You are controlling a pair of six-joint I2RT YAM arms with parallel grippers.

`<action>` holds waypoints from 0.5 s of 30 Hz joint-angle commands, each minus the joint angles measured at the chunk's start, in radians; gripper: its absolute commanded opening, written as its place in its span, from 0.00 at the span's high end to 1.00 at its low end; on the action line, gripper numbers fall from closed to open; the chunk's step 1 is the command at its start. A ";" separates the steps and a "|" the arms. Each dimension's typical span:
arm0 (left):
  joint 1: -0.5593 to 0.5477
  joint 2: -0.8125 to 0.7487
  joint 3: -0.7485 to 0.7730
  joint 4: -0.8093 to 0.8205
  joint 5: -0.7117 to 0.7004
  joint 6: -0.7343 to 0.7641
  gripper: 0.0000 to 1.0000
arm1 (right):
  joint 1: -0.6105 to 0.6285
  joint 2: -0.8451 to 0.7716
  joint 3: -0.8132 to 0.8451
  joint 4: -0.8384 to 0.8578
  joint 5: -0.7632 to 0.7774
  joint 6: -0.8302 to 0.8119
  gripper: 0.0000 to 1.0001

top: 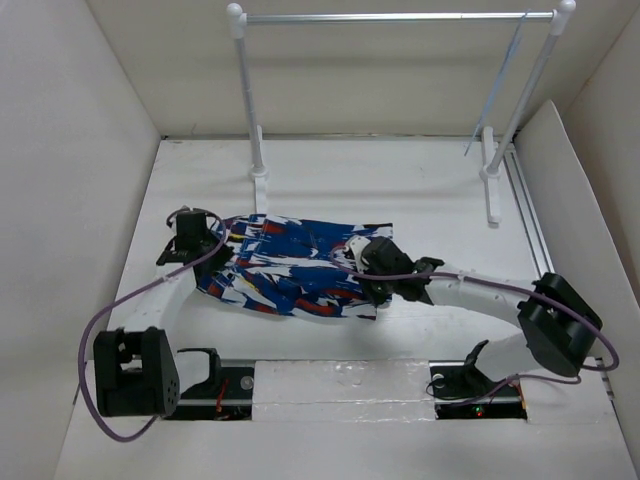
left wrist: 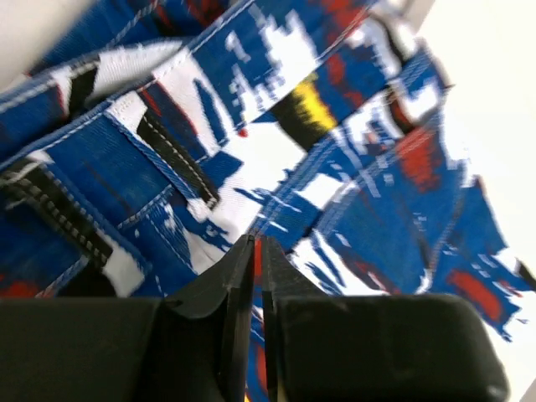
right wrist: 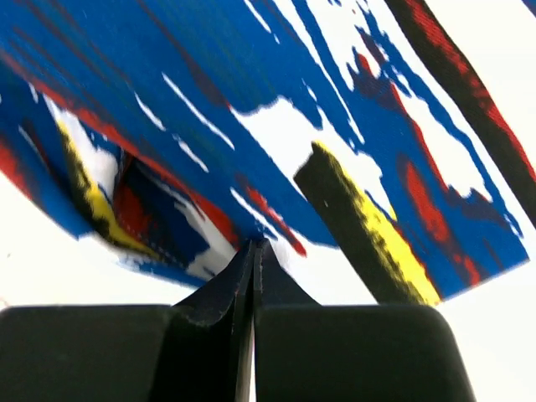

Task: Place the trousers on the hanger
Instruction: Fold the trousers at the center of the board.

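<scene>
**A:** Where do the trousers (top: 290,268) lie?

**B:** Flat on the table (top: 400,170), about midway across, folded into a wide band. The long axis runs left to right, with a gripper at each end.

**A:** And the grips?

**B:** The left gripper (top: 203,244) is at the left end, on the waistband with its belt loops. Its fingers (left wrist: 226,289) are closed to a slit with a bit of red cloth showing in it, so I judge the fabric is nipped. The right gripper (top: 365,252) is at the right end, tips pressed together right at the hem (the edge lies just beyond the tips, with nothing between them, so it is not held).

**A:** The hanger (top: 495,88)?

**B:** Hooked on the rail (top: 400,16) at the far right, seen as a thin slanted line. It is well apart from the cloth, behind it and to the right. The right arm is nearer.

**A:** What does the next move turn on?

**B:** The band would have to travel back and rightward, then feed through the wire triangle. The post (top: 524,95) stands just beside the hanger and the rail runs above it, so room there looks tight. The left arm has the longer reach.
</scene>
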 commanded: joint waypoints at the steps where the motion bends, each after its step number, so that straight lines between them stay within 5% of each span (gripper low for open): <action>1: -0.023 -0.090 0.075 -0.029 -0.020 0.003 0.93 | -0.025 -0.074 0.090 -0.115 0.017 -0.033 0.94; 3: -0.089 -0.114 0.158 -0.041 -0.032 0.027 0.91 | -0.042 -0.114 0.179 -0.229 0.007 -0.098 0.82; 4: -0.176 -0.110 0.184 -0.044 -0.046 0.042 0.91 | -0.068 -0.137 0.228 -0.259 0.004 -0.117 0.64; 7: -0.381 -0.062 0.267 -0.051 -0.124 0.053 0.98 | -0.187 -0.212 0.451 -0.350 -0.015 -0.191 0.39; 9: -0.491 0.007 0.319 -0.057 -0.212 0.060 1.00 | -0.287 -0.225 0.642 -0.410 -0.050 -0.230 0.37; 12: -0.692 0.108 0.401 -0.055 -0.311 0.071 1.00 | -0.514 -0.190 0.886 -0.438 -0.119 -0.264 1.00; 15: -0.816 0.192 0.477 -0.043 -0.333 0.080 1.00 | -0.710 -0.093 1.085 -0.445 -0.174 -0.266 1.00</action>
